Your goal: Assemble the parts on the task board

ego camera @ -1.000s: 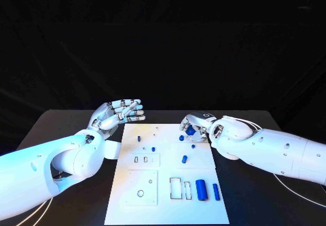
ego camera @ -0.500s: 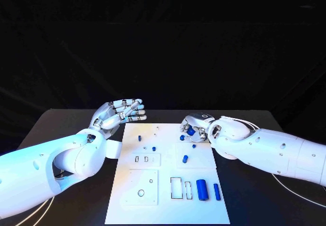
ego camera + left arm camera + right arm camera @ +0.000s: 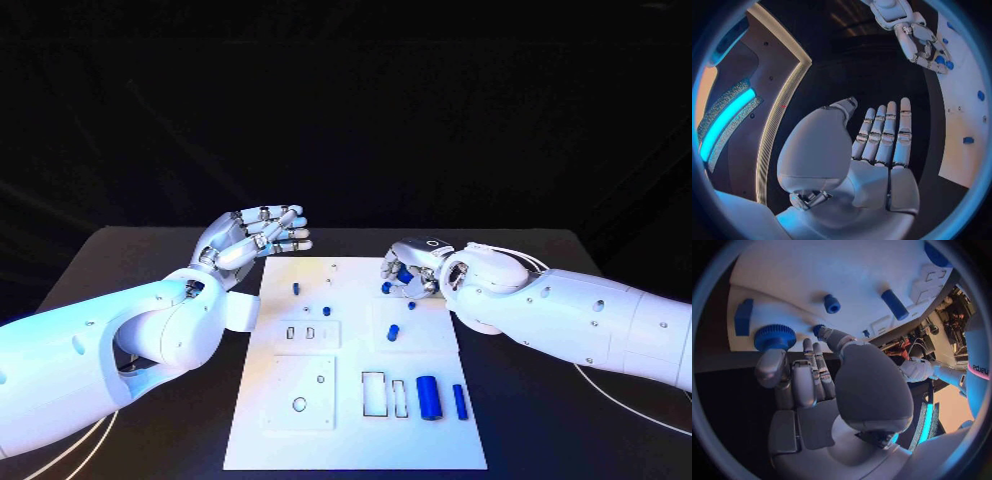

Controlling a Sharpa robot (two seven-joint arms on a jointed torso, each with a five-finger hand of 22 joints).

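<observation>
The white task board (image 3: 353, 430) lies mid-table with several blue parts on it. A blue gear-like disc (image 3: 774, 336) sits near the board's far right edge. My right hand (image 3: 411, 266) hangs over that edge with its fingers (image 3: 811, 375) stretched toward the disc. One fingertip touches the disc's rim, and the thumb ends beside a small blue peg (image 3: 819, 330). Nothing is clasped. My left hand (image 3: 261, 231) is raised off the board's far left corner, flat and holding nothing; in the left wrist view it (image 3: 873, 145) has straight fingers. My right hand (image 3: 914, 35) is also there.
Small blue pegs (image 3: 296, 290) (image 3: 326, 311) (image 3: 391, 334) stand on the board's middle. A thick blue cylinder (image 3: 428, 398) and a slim blue bar (image 3: 460, 401) lie near right. White slotted blocks (image 3: 307, 335) (image 3: 300, 392) sit left of centre. A blue block (image 3: 743, 316) lies by the disc.
The whole picture has shifted a little. Both hands keep their places relative to the board.
</observation>
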